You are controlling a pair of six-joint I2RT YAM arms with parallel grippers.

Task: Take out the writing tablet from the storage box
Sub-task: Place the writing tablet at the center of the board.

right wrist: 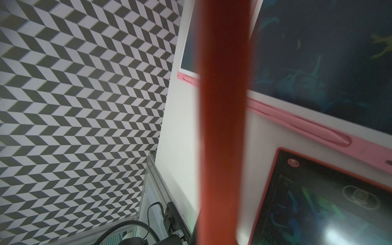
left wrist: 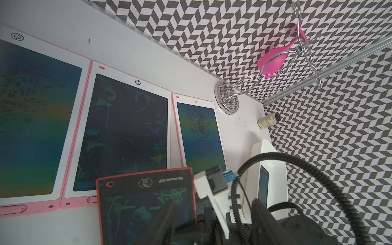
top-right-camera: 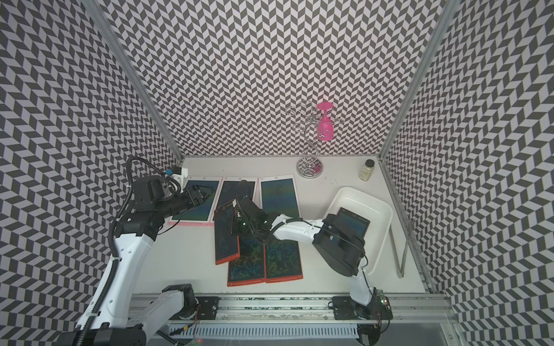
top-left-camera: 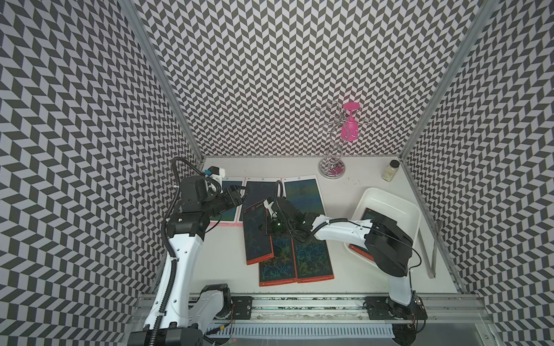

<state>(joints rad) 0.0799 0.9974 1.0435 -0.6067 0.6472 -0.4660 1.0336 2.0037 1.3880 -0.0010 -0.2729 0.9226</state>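
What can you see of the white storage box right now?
The storage box is a shallow white tray, plastic by its look, with rounded corners and a raised rim. It sits on the right side of the table, slightly skewed. One dark-screened tablet with a red edge lies inside. The right arm's black elbow hangs over its near end and hides that part; whether they touch is unclear.

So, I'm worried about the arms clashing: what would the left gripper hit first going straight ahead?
Probably the slanted red-framed black writing tablet, or the white camera mount on the right wrist beside it; depth unclear.
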